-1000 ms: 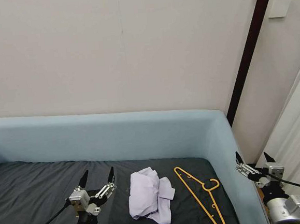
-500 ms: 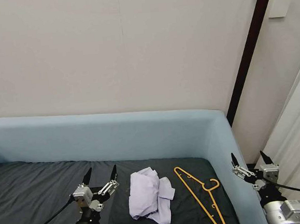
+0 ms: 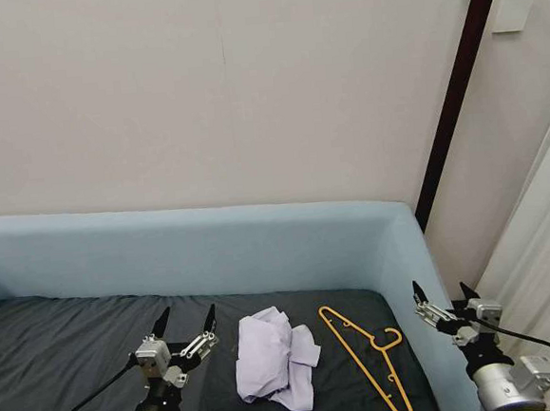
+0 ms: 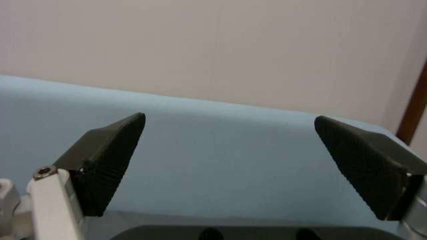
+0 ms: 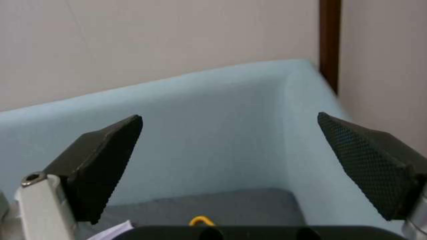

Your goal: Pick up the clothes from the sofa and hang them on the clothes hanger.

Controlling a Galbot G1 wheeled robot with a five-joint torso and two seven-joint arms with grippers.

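Observation:
A crumpled pale lilac garment (image 3: 276,359) lies on the dark seat of the light blue sofa (image 3: 212,248). Right beside it, on the seat, rests an orange clothes hanger (image 3: 367,354); its hook (image 5: 201,220) peeks into the right wrist view. My left gripper (image 3: 185,327) stands open above the seat, a short way left of the garment, its fingers (image 4: 107,160) spread wide with nothing between them. My right gripper (image 3: 443,302) is open too, hovering over the sofa's right armrest, right of the hanger, fingers (image 5: 100,165) apart and empty.
The sofa's backrest runs along a plain wall. A dark brown post (image 3: 456,86) rises behind the sofa's right corner. A pale curtain (image 3: 546,260) hangs at the far right. The dark seat (image 3: 48,347) stretches off to the left.
My right gripper has shifted left, toward the armrest's inner side. My left gripper has edged a little forward and right. Garment and hanger lie unmoved.

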